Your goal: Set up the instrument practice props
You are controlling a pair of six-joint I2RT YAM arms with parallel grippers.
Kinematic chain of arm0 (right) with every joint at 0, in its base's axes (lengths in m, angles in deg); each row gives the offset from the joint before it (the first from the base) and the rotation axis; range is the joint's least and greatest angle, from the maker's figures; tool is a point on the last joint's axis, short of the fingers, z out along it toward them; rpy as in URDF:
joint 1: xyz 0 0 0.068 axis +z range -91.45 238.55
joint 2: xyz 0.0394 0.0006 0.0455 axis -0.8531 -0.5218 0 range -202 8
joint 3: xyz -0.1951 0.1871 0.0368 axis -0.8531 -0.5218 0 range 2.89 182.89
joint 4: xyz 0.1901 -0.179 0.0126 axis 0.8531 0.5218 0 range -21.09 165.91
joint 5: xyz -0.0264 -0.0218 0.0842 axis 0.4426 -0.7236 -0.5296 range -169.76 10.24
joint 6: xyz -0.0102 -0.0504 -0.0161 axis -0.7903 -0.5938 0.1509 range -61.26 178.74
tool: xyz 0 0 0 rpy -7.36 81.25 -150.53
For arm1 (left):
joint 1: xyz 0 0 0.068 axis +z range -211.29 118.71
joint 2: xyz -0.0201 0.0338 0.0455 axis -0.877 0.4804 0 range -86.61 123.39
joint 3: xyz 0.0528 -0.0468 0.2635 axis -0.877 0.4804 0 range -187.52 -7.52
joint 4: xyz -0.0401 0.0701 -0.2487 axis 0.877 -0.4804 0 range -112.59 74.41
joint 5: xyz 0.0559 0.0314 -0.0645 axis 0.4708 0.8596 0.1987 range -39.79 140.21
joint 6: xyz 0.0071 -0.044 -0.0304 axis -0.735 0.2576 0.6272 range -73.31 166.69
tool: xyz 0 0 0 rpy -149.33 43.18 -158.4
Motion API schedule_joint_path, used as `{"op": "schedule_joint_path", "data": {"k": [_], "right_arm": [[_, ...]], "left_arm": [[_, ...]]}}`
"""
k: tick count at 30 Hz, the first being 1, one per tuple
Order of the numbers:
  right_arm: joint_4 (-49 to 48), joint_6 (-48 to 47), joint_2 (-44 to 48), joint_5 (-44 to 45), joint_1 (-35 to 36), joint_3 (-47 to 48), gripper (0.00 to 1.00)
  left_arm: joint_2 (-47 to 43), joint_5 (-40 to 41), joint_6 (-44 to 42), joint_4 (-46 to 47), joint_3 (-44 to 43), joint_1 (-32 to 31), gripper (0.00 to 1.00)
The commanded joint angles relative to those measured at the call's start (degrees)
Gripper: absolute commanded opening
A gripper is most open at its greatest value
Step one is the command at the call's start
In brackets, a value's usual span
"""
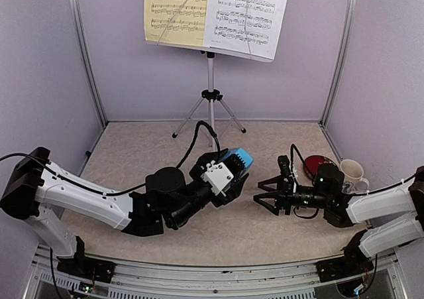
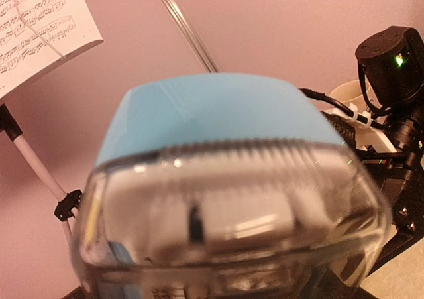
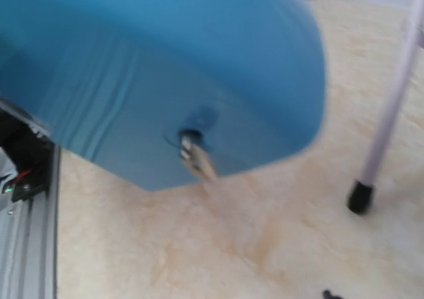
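Music stand rises at twelve o'clock, yellow sheet and white sheet propped on its desk for reading. Near centre, the left gripper pinches the blue metronome, key side facing three o'clock, where the right gripper hangs spread, probably to wind the key.

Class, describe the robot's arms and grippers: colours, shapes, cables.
The left arm and right arm have white links, black rounded joints and black cables. The left gripper is black with a white block; the right gripper is black with a green light.
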Motion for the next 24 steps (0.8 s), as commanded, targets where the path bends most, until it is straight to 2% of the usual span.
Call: {"op": "schedule_joint_path", "data": {"k": [1,10,18,24], "right_arm": [[-4.1,-0.2,-2.3,-0.9,2.7,3.4,0.68],[-8.4,3.9,-6.9,-0.9,4.1,5.9,0.59],[-11.0,6.0,-8.8,-2.7,5.7,6.9,0.39],[-11.6,7.0,-9.6,-3.1,5.9,7.7,0.3]], "left_arm": [[-3.1,-3.9,-4.7,7.6,0.5,-1.1,0.46],[-3.4,-5.3,-5.5,10.6,1.6,-2.4,0.45],[-2.8,-4.9,-6.1,12.2,1.7,-2.5,0.45],[-2.2,-5.4,-6.1,13.2,1.8,-2.5,0.45]]}}
